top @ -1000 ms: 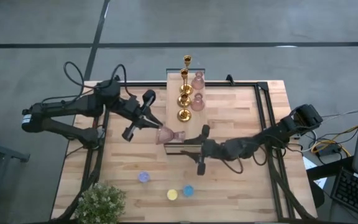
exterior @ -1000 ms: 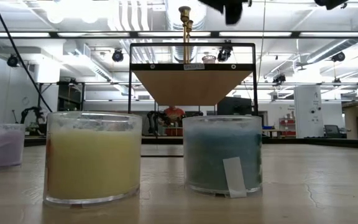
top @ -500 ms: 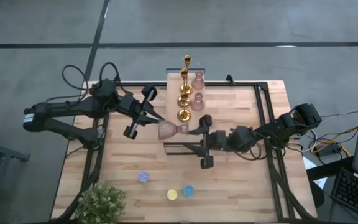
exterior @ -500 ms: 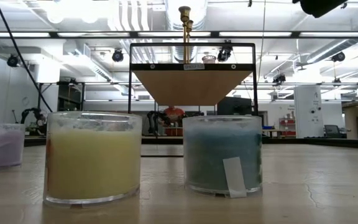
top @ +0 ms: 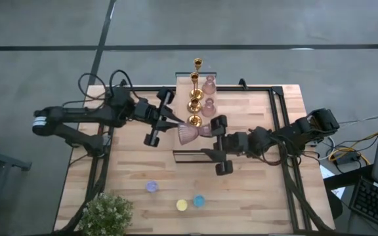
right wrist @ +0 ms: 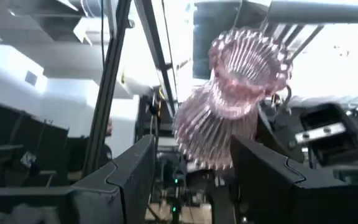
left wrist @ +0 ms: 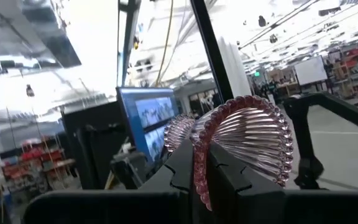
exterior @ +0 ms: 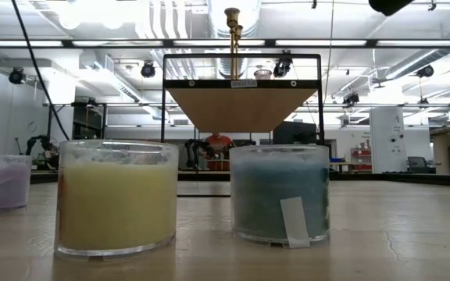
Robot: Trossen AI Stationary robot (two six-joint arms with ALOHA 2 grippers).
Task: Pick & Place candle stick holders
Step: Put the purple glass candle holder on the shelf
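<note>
Pink ribbed holder (top: pixel 189 133) clamped sideways by left gripper (top: pixel 174 122); right gripper (top: pixel 214 136) spread open; base hidden.

A table-level look across a pale wooden table (exterior: pixel 397 234). Close up stand a yellow cup (exterior: pixel 116 198) on the left and a blue cup (exterior: pixel 280 193) on the right, near each other but apart. A purple cup (exterior: pixel 1 183) shows at the far left edge. Behind them, a raised wooden block (exterior: pixel 241 106) carries a tall gold candlestick (exterior: pixel 231 43). A dark piece of a robot arm (exterior: pixel 389 6) hangs at upper right.
</note>
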